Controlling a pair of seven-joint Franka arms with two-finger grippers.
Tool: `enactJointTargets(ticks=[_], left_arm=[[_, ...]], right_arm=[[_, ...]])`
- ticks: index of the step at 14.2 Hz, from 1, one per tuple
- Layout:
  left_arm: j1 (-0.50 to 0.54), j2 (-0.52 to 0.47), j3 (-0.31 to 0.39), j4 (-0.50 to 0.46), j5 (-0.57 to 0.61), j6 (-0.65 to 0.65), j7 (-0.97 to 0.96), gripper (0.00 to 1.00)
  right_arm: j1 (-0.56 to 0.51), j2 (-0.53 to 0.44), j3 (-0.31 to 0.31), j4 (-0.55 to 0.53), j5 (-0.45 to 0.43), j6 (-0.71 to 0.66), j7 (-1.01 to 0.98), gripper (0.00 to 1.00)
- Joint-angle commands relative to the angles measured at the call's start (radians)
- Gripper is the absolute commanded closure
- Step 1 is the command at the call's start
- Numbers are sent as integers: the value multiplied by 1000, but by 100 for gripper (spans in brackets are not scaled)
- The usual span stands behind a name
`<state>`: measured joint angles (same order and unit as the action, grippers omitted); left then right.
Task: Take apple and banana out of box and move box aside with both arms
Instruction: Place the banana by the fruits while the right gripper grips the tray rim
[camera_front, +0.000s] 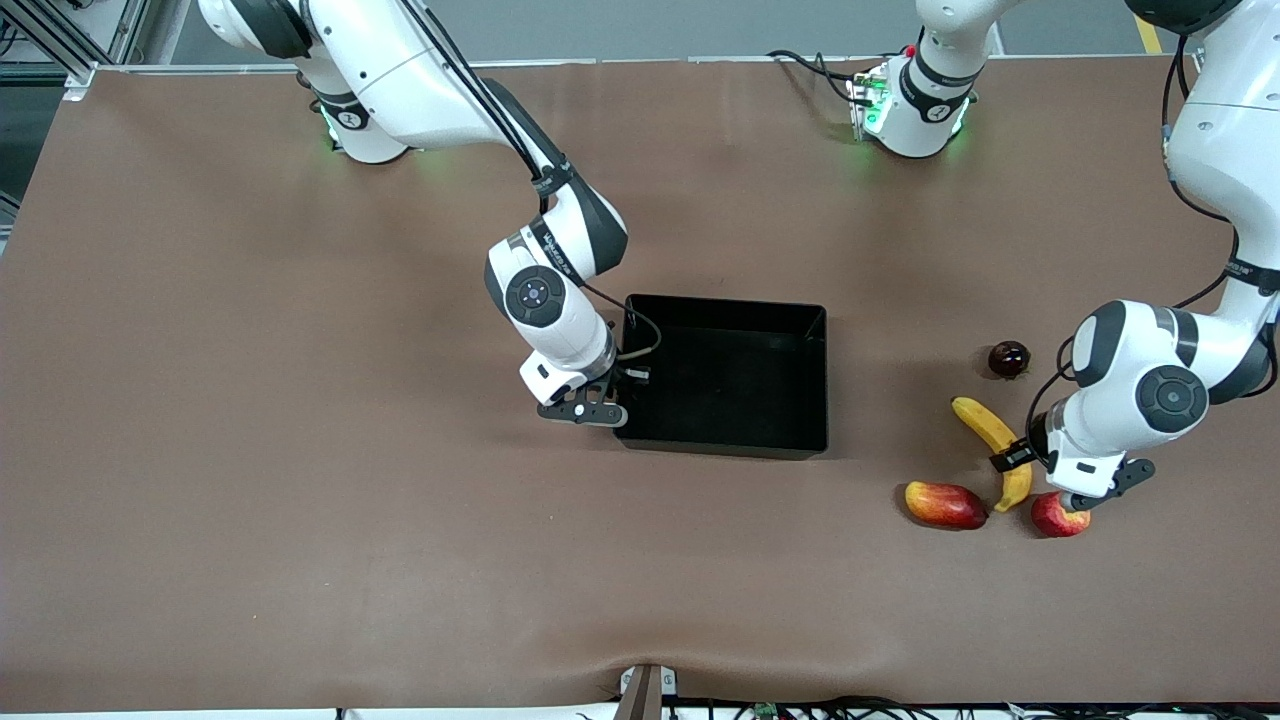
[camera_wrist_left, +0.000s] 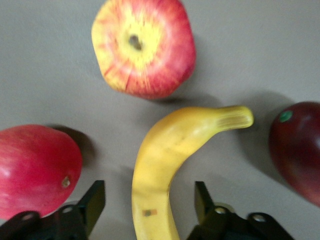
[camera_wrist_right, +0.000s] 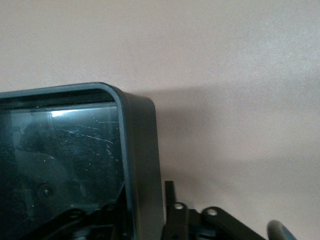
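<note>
clamp right gripper (camera_front: 600, 408) squarely on box (camera_front: 735, 440) wall, jaws straddling it; lift left gripper (camera_front: 1062, 478), jaws released, off banana (camera_front: 992, 432).

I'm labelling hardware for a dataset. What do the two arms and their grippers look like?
Both arms are glossy white with dark grey-black joint sections and round dark caps, a blue dot on the right arm's. Black cables run along them. Bases glow green. The right gripper and left gripper are white, with flat black fingers.
</note>
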<state>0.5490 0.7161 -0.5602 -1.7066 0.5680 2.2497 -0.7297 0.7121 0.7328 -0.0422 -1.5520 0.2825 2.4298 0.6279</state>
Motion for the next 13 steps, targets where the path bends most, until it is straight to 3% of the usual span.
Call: enactJointTargets(ticks=[1,6,11,13], left_arm=[[-33,-61,-29,37,20,-99,-5,0],[-46,-124,-141,194,6,-361,-1,0],[-40,-279,-173,197,-42,-444,24,0],[-41,-337,-184,199,-86,-492,97,0]], right_arm=[[-8,-6,-8,23,-13,-15,12,100],[-91,-67,-8,76,-5,-234,4,100],[-209,-173,-10,87,-8,-403,-118,100],[-238,-246,-28,48,-58,-466,-140,100]])
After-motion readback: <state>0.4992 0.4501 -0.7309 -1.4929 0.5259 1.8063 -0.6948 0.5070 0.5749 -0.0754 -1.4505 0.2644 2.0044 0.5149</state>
